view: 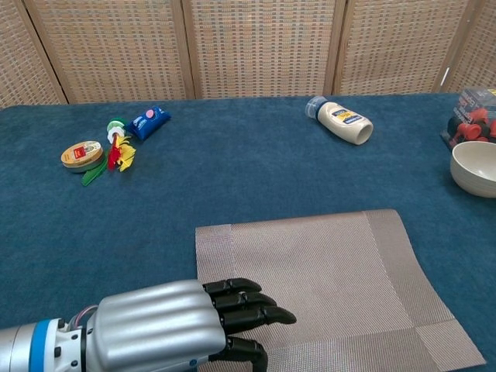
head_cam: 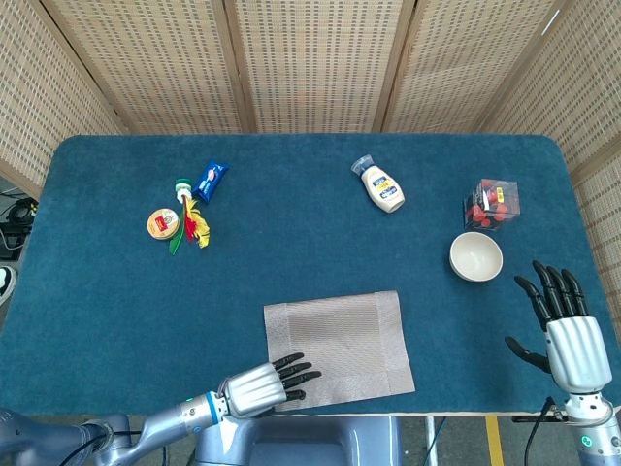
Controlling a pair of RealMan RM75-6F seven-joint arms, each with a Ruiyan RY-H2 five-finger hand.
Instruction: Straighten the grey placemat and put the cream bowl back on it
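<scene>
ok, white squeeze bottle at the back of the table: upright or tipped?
Tipped. The white squeeze bottle lies on its side on the blue table cloth, label up, grey cap toward the screens.
</scene>
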